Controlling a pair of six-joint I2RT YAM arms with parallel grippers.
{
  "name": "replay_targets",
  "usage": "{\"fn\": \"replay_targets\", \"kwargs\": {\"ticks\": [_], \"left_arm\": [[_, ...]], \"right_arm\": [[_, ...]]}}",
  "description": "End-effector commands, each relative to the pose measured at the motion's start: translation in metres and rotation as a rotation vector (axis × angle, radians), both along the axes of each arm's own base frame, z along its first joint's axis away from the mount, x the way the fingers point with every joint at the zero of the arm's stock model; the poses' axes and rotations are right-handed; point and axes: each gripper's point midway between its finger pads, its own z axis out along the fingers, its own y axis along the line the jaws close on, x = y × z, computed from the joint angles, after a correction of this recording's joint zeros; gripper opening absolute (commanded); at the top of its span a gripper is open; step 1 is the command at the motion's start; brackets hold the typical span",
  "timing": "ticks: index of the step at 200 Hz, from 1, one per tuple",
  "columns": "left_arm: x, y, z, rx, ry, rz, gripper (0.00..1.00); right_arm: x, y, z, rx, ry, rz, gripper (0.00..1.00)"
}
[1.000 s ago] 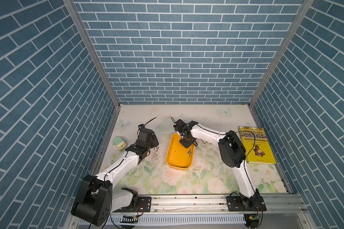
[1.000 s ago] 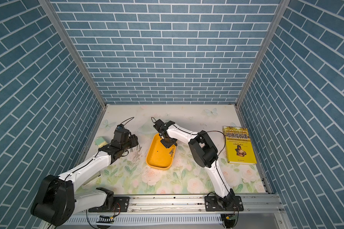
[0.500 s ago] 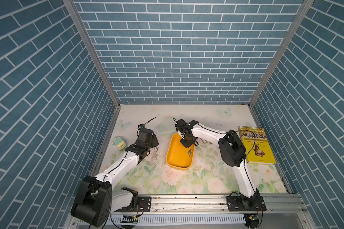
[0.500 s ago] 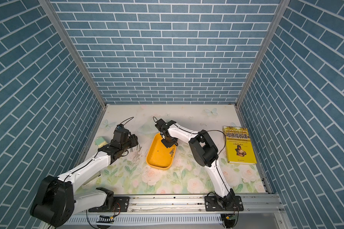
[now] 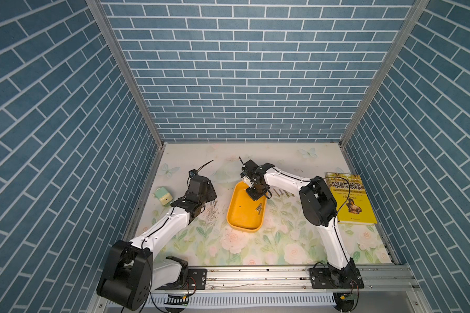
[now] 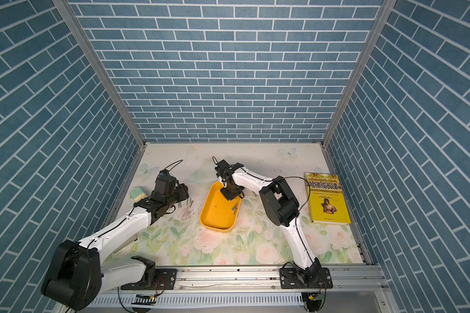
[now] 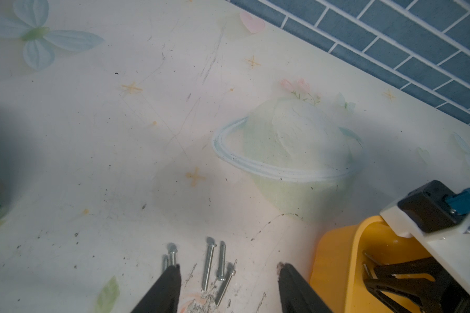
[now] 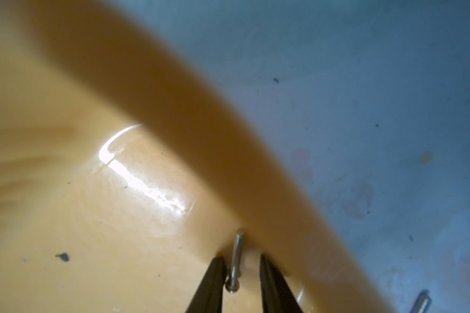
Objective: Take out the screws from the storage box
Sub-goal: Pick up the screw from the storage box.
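My left arm point(image 5: 168, 223) stretches forward on the left, left fingers point(image 7: 164, 292) spread wide and pointing down. My right arm point(image 5: 282, 180) folds leftward to centre, right fingers point(image 8: 212, 284) narrowly apart, apparently not quite closed.

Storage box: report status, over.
Left gripper open over loose screws on the mat. Right gripper in the storage box, jaws astride one screw, not clamped. Other screws inside. Box wall hard against that screw.

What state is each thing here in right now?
storage box: nearly emptied.
screws: some in box, others out on mat.
left gripper: open, empty, above mat screws.
right gripper: open, straddling one box screw.
book: closed, flat.
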Motion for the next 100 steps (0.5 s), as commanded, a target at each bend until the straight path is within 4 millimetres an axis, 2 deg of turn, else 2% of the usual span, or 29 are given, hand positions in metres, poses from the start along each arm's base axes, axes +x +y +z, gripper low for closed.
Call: {"fn": "replay_targets", "kwargs": {"ticks": [1, 15, 57, 79, 100], "left_arm": [[0.0, 0.004, 0.0, 0.012, 0.001, 0.008, 0.62], [0.0, 0.004, 0.0, 0.012, 0.001, 0.006, 0.62], [-0.001, 0.001, 0.001, 0.003, -0.006, -0.009, 0.65], [-0.001, 0.001, 0.003, 0.0, -0.016, -0.009, 0.72], [-0.002, 0.001, 0.007, -0.001, -0.028, -0.012, 0.74]], "right_arm": [[-0.053, -0.045, -0.089, -0.186, 0.253, 0.014, 0.11], [-0.054, -0.044, -0.09, -0.181, 0.259, 0.016, 0.0], [-0.051, -0.037, -0.084, -0.142, 0.236, 0.043, 0.0], [-0.035, -0.023, -0.063, -0.079, 0.151, 0.065, 0.0], [-0.014, 0.0, -0.026, 0.043, 0.022, 0.092, 0.0]]}}
